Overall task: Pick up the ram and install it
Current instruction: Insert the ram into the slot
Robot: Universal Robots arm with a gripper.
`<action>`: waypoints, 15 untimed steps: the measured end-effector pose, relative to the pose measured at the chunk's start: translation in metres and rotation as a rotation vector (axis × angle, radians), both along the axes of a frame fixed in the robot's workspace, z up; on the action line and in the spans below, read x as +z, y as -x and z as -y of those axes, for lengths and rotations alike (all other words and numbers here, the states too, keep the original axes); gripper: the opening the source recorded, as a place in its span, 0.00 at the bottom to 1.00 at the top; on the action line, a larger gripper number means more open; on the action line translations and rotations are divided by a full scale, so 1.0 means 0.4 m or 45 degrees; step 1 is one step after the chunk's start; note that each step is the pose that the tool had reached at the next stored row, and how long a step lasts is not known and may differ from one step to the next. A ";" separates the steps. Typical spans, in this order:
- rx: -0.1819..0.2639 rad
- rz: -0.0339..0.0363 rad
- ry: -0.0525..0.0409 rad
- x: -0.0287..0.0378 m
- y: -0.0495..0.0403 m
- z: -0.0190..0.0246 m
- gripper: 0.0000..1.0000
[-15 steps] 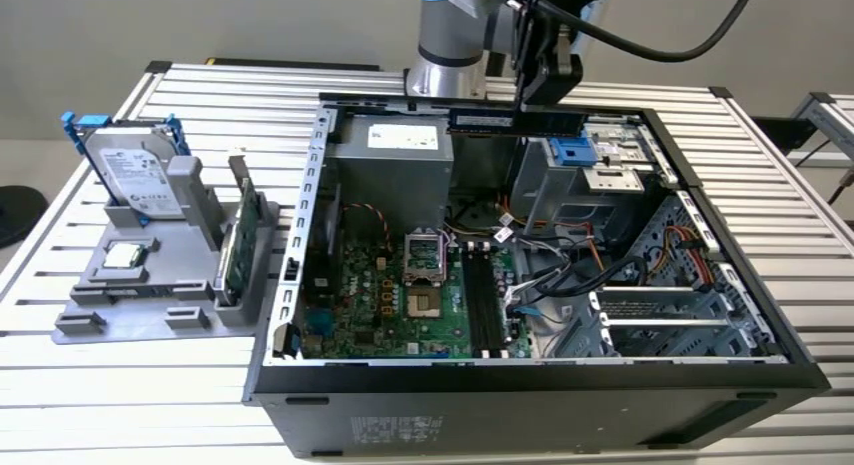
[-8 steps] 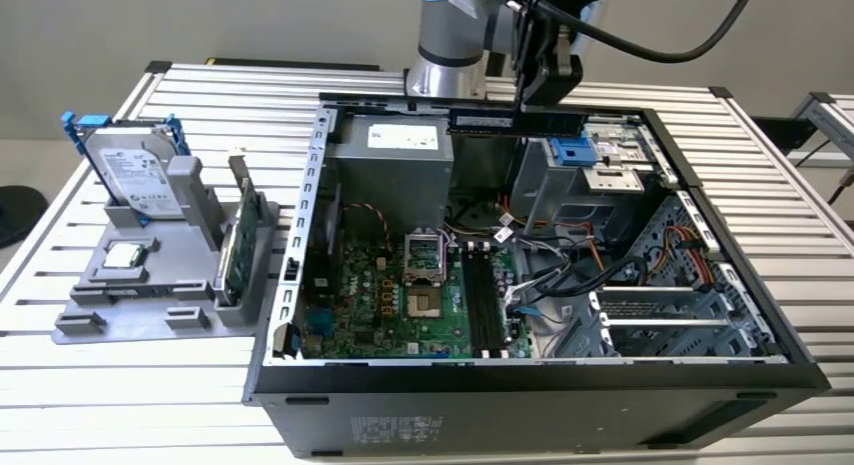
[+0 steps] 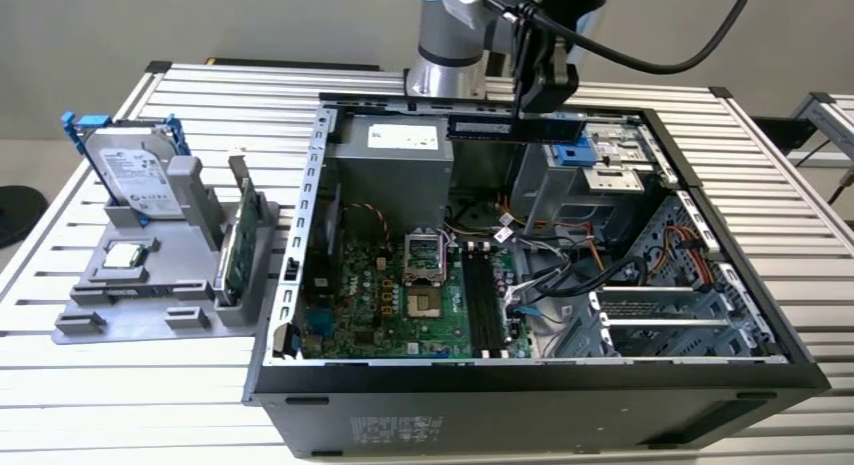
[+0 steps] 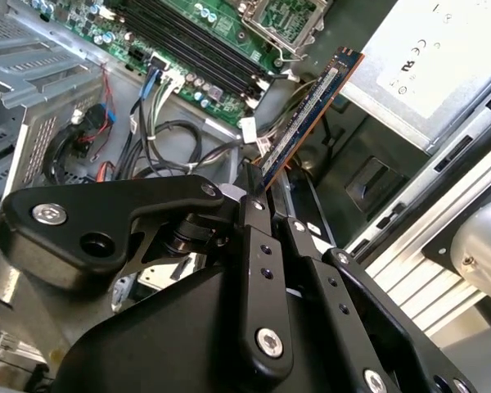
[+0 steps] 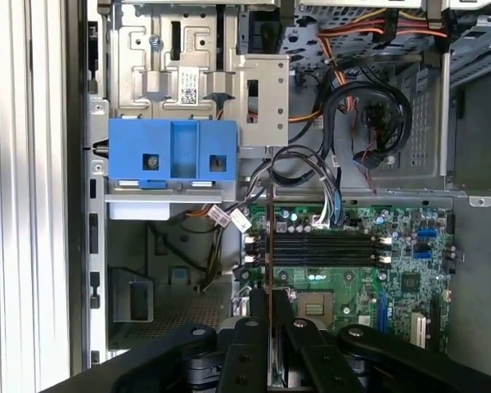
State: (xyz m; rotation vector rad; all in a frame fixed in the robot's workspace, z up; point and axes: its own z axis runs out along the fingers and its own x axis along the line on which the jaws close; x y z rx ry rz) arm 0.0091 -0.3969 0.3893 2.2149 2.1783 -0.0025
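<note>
Ram (image 4: 311, 115) in gripper (image 4: 270, 209), near white-labelled power supply (image 3: 387, 170), above case (image 3: 467, 415).

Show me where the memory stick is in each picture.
Exterior view: the ram, level in the tool, above the blue bracket.
Second wrist view: jutting from the tool beside the power supply.
First wrist view: edge-on, a thin line at the black memory slots' end.
Shared landmark: those slots.

I see even, diffuse, bright light; soft shadows inside the computer case (image 3: 534, 410); mild glare on the power supply (image 4: 425, 57).
</note>
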 end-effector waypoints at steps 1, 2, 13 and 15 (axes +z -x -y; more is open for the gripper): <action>-0.008 0.0000 0.000 -0.002 0.000 0.000 0.00; -0.021 -0.0001 0.000 -0.005 0.000 0.000 0.00; -0.242 -0.0001 0.000 -0.031 -0.001 0.000 0.00; -0.297 -0.0001 0.000 -0.038 -0.001 0.000 0.00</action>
